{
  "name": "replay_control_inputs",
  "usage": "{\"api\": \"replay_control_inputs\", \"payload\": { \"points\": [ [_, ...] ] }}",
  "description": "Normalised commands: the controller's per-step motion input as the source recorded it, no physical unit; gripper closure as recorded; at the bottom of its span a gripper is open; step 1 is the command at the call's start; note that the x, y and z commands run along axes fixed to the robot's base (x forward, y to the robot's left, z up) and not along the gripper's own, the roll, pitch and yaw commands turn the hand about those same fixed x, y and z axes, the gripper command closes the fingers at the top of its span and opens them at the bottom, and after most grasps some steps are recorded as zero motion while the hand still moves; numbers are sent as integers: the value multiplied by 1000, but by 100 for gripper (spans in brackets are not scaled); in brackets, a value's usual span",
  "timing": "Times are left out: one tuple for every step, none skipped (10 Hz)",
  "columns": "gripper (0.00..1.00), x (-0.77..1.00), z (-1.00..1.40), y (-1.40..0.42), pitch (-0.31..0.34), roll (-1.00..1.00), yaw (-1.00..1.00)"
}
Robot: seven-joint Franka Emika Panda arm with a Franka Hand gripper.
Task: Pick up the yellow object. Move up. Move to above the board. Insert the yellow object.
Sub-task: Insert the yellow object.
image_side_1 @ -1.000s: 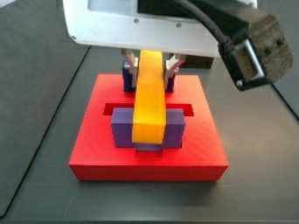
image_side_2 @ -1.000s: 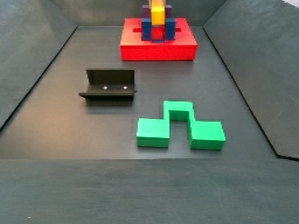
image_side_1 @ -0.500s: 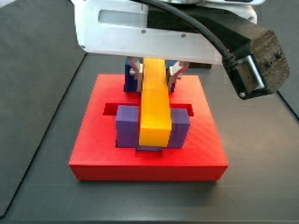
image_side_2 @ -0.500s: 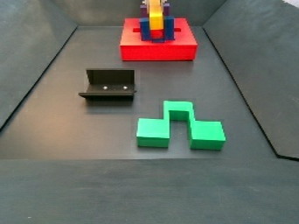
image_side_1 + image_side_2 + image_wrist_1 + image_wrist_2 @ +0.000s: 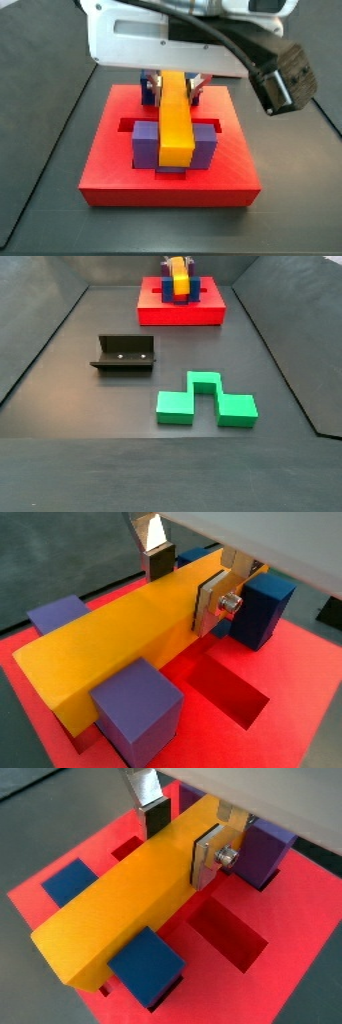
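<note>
The yellow object point(image 5: 175, 115) is a long orange-yellow bar lying along the middle of the board point(image 5: 107, 180), the red platform. It rests low between two purple posts point(image 5: 140, 145) at its near end and blue posts point(image 5: 147, 86) at its far end. In both wrist views the bar point(image 5: 114, 642) point(image 5: 127, 908) runs between the posts, next to an open recess point(image 5: 227, 692). My gripper point(image 5: 185, 594) point(image 5: 179, 848) stands over the bar's far half, shut on it, with a pad against each long side. In a side view the gripper point(image 5: 178, 270) is at the far end of the floor.
A green notched block point(image 5: 201, 403) lies on the dark floor nearer the camera. The fixture point(image 5: 124, 354) stands left of the middle. Sloping dark walls close in the floor on both sides. A camera on its cable point(image 5: 278, 85) hangs beside the gripper.
The gripper has come down with the bar. The bar's near end has sunk a little lower between the purple posts.
</note>
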Motion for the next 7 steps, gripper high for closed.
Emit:
{"api": "replay_control_inputs", "payload": {
  "points": [
    [100,43,-334,17,0,50,83],
    [100,37,-337,31,0,49,89],
    [100,51,-314,37,0,44,97],
    [100,57,-286,29,0,33,97],
    [100,43,-254,0,0,20,74],
    [100,54,-180,0,0,0,43],
    [100,23,-100,-100,0,0,0]
  ]
}}
